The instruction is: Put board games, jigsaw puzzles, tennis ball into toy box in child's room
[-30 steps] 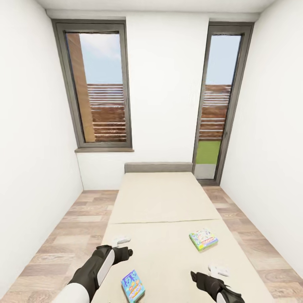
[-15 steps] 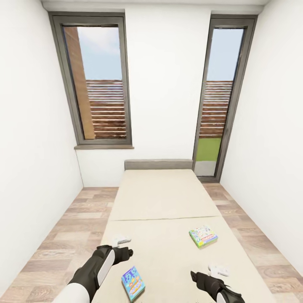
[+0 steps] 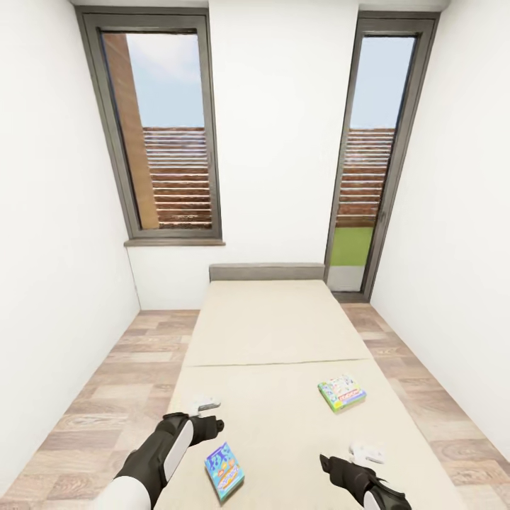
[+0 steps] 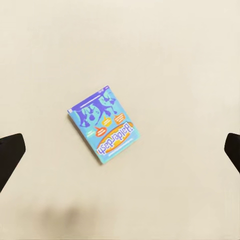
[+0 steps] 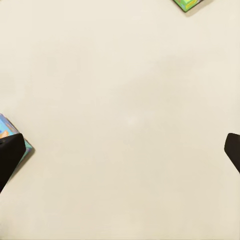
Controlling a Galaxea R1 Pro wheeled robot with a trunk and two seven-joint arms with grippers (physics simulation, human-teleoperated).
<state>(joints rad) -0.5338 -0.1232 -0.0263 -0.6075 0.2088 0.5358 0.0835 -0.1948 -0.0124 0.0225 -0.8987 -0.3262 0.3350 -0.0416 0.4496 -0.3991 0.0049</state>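
Two board games lie flat on the beige bed [image 3: 273, 340]. The blue one [image 3: 224, 470] is near the foot end, just right of my left forearm. The green one [image 3: 341, 392] lies further up on the right side. My left gripper [image 3: 204, 406] hovers over the mattress, open, and the blue board game [image 4: 104, 131] lies below it between the dark fingertips [image 4: 10, 155]. My right gripper [image 3: 367, 451] is open over bare mattress, with a corner of the green game [image 5: 189, 4] and a corner of the blue game [image 5: 11, 134] at the frame's edges.
The bed fills the middle of a narrow room with white walls. A grey headboard [image 3: 267, 272] stands at the far end below a window [image 3: 168, 142] and a glass door [image 3: 368, 163]. Strips of wooden floor [image 3: 120, 375] run along both sides.
The whole picture has slid a little, so the camera has moved; the bed and both games sit slightly higher in the frame. Neither arm has shifted relative to the view.
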